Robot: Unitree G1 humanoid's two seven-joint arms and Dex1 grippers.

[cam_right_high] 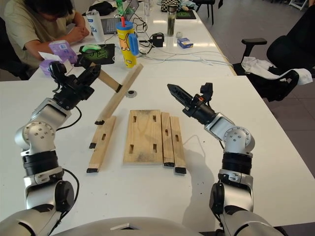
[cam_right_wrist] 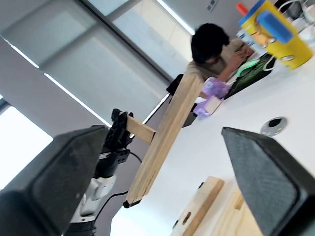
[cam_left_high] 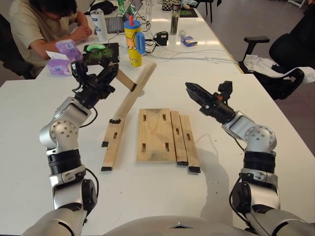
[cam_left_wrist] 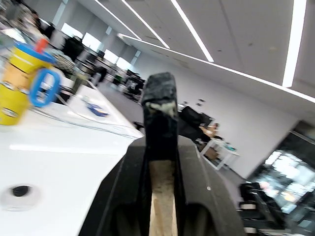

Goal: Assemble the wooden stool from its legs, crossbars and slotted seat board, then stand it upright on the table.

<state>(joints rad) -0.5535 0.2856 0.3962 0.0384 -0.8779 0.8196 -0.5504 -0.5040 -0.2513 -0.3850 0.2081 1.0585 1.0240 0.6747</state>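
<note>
Left tool (cam_left_high: 109,71) closed on crossbar (cam_left_high: 127,82), far left over tabletop (cam_left_high: 221,167). Crossbar joins raised leg (cam_left_high: 129,102); that leg tilted, near end above tabletop. Right tool (cam_left_high: 194,92) open, empty, above tabletop right of seat board (cam_left_high: 155,135). Board flat at centre; slotted leg (cam_left_high: 112,145) left of it, leg pair (cam_left_high: 184,140) just beside right edge. Wood judged stiff, light, not fragile; peg joint may slip. Grip legs mid-length, clear of slots.

I see the seat board (cam_left_high: 155,135) flat on the tabletop (cam_left_high: 147,191) at frame centre, a pair of legs (cam_left_high: 178,137) just right of it, a slotted leg (cam_left_high: 113,143) to its left, and above that a tilted leg (cam_left_high: 135,93) whose crossbar (cam_left_high: 125,81) sits in my left end effector (cam_left_high: 106,73)
</note>
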